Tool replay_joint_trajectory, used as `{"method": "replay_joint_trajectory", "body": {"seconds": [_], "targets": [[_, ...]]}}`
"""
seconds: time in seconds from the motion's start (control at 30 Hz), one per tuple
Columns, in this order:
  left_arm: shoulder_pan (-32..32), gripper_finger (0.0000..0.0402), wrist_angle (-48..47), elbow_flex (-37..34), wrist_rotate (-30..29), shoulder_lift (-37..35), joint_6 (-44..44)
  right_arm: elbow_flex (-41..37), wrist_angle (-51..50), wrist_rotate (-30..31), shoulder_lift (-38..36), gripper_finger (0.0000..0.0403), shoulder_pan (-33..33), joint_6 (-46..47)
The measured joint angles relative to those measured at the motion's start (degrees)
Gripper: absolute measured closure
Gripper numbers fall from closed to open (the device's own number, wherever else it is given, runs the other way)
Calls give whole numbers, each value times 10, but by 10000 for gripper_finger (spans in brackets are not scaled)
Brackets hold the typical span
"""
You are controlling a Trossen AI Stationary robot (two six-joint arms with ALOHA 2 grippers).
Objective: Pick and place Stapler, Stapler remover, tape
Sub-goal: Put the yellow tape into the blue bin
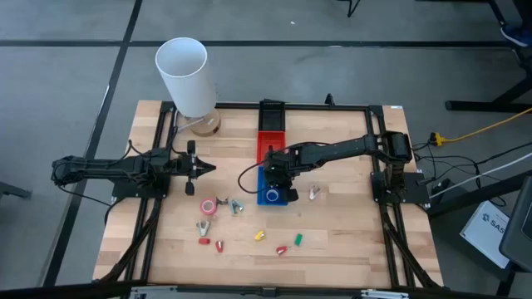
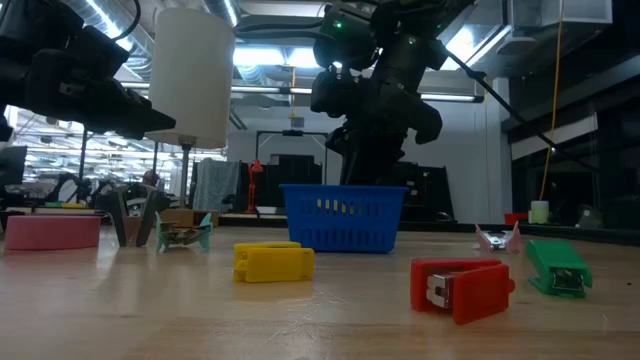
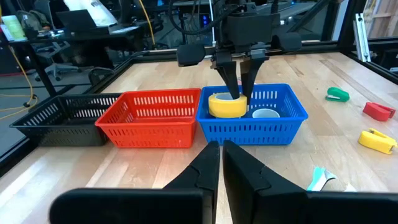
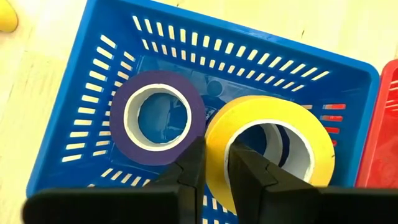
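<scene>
My right gripper (image 4: 214,152) hangs over the blue basket (image 1: 268,198) and is shut on a yellow tape roll (image 4: 267,146). A purple tape roll (image 4: 155,118) lies flat on the basket's floor beside it. A pink tape roll (image 1: 208,208) lies flat on the table. Small red, yellow and green staplers (image 1: 259,237) and silvery claw-shaped staple removers (image 1: 224,203) are scattered on the near half of the table. My left gripper (image 1: 208,169) waits shut, left of the baskets, above the table. My right gripper pinches the yellow roll's ring wall (image 4: 217,140), one finger in the centre hole and one outside. The fingers (image 3: 231,81) come from above, pointing down. The roll hangs about level at the blue basket's rim, inside its opening and above the purple roll's level.
A red basket (image 1: 270,143) and a black basket (image 1: 272,112) stand in a row beyond the blue one. A tall white cylinder (image 1: 184,73) stands at the far left corner. One staple remover (image 1: 314,193) lies right of the blue basket. Bare wood shows on the right side.
</scene>
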Motion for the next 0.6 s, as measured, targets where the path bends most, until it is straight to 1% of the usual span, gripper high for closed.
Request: {"method": "replay_joint_trajectory", "body": {"seconds": [0.2, 0.33, 0.5, 0.6], "targets": [[0, 384, 0, 0, 0, 0, 0, 0, 0, 0, 0, 345, 0, 0], [0, 386, 0, 0, 0, 0, 0, 0, 0, -20, 0, 345, 0, 0], [0, 384, 0, 0, 0, 0, 0, 0, 0, -24, 0, 345, 0, 0], [0, 386, 0, 0, 0, 0, 0, 0, 0, -24, 0, 335, 0, 0]]}}
